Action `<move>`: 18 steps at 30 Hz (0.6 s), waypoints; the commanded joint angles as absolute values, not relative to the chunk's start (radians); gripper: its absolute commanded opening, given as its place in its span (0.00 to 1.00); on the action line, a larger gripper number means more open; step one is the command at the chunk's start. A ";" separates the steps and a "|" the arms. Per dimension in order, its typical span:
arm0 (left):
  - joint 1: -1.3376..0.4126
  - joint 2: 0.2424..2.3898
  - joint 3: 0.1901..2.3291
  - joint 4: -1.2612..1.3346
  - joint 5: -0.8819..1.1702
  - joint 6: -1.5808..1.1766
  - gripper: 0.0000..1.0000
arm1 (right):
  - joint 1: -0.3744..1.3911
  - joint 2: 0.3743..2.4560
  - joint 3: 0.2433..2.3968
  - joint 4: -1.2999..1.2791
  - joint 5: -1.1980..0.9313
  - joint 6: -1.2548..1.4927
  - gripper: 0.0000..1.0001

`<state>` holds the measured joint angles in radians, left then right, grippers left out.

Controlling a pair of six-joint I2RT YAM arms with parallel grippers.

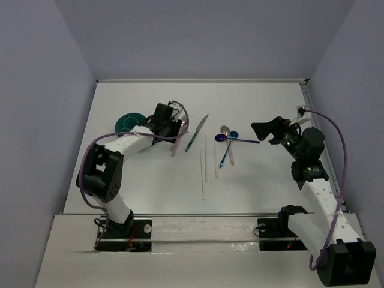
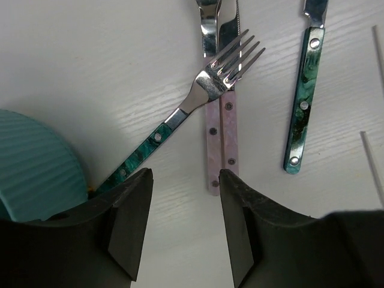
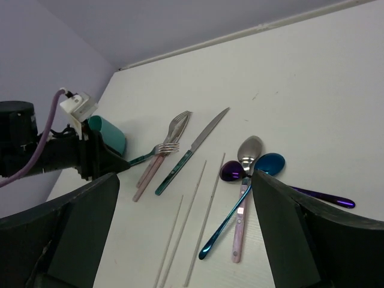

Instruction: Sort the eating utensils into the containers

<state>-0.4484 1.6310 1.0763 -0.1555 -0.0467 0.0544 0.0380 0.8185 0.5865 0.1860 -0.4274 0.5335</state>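
While your left gripper hovered low over the surface, its jaws stood parted and released, with white surface and the end of a pink handle showing in the gap. The round teal caddy sat at the lower left of that wrist view, its ribbed wall just beside the left finger. From above, the caddy lay in the upper left part of the surface with your left arm crossing its near side. What showed of its inside was the pale lines of the dividers and the empty compartments between them.

Every utensil you could see lay out on the surface. The fork with the teal handle lay slantwise, its tines resting across the pink-handled pair. Its handle end ran down beside the caddy and behind the left finger. The teal-handled knife lay just to the right of them, apart from both.

Your right gripper hung released too, its jaws spread wide and grasping nothing, well to the right of the caddy in the top view. Between its fingers, further off, you had the pale chopsticks lying loosely parallel at centre. To their right the silver spoon and the blue-purple spoons lay clustered, their bowls touching.
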 commanded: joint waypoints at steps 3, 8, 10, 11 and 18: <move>-0.373 1.693 1.144 -0.172 0.001 0.112 0.48 | 0.032 0.822 0.601 0.199 -0.431 0.509 0.97; -0.360 1.753 1.170 -0.183 0.045 0.124 0.47 | 0.032 0.819 0.601 0.198 -0.434 0.511 0.97; -0.351 1.772 1.184 -0.189 0.048 0.129 0.48 | 0.032 0.818 0.600 0.196 -0.430 0.512 0.97; -0.341 1.778 1.184 -0.189 0.051 0.132 0.48 | 0.032 0.818 0.600 0.196 -0.426 0.514 0.97; -0.328 1.805 1.206 -0.189 0.071 0.138 0.51 | 0.032 0.818 0.598 0.199 -0.439 0.520 0.96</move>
